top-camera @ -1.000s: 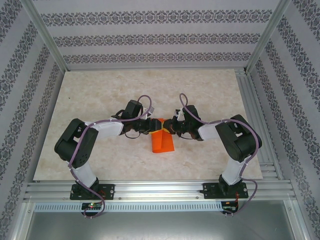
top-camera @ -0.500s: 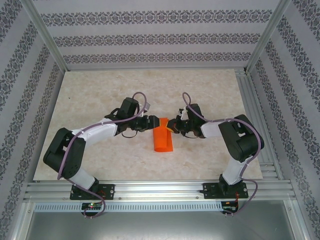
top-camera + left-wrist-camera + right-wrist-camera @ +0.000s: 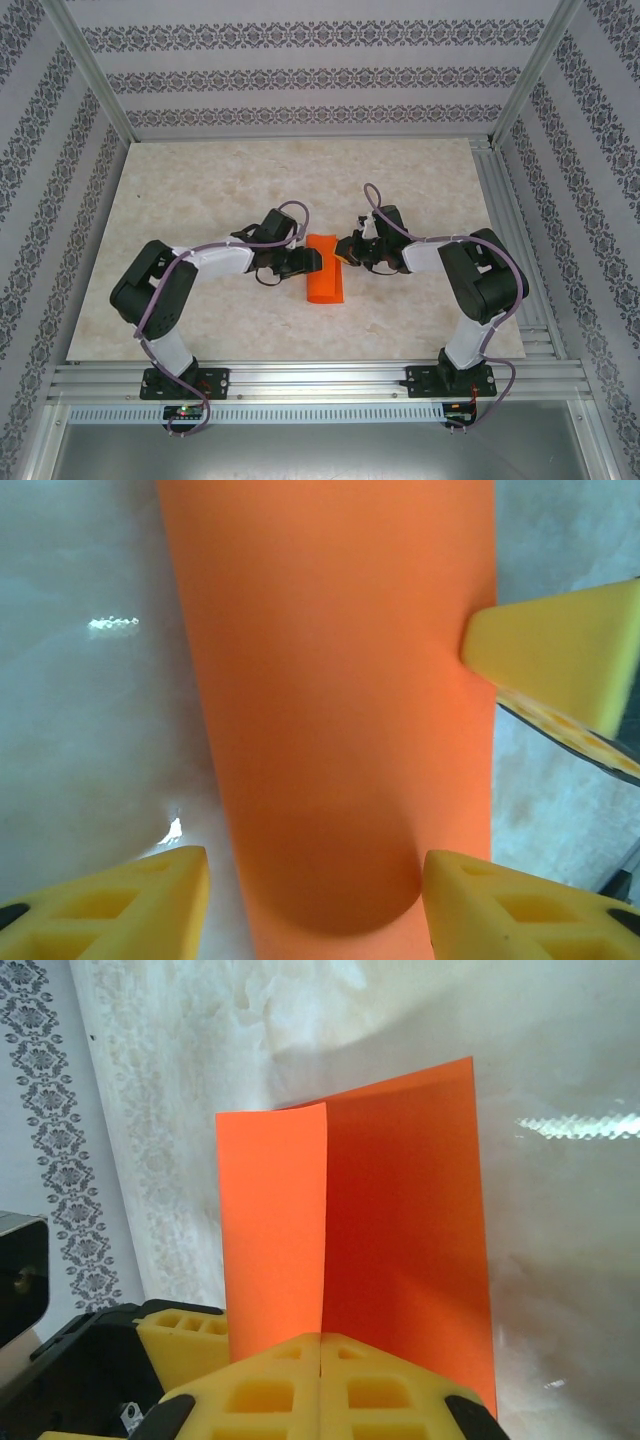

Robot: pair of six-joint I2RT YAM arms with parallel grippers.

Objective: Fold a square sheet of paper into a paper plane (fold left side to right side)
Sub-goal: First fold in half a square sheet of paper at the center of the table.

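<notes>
Looking down from the top camera, I see the paper (image 3: pixel 325 275) lying as a narrow orange strip mid-table (image 3: pixel 200 180), between the 2 arms. My left gripper (image 3: pixel 310 262) sits at its left edge and my right gripper (image 3: pixel 343 250) at its far right edge. On the left wrist camera the left gripper's 2 fingers (image 3: pixel 130 900) stand partly apart, straddling the paper's rounded end without clamping anything. The right gripper's yellow tip touches the strip's right edge there. On the right wrist camera the right gripper (image 3: pixel 320 1345) is closed, pads pressed together where the crease meets them. 1 lighter flap lies left of the crease. Whether it pinches a layer I cannot tell.
</notes>
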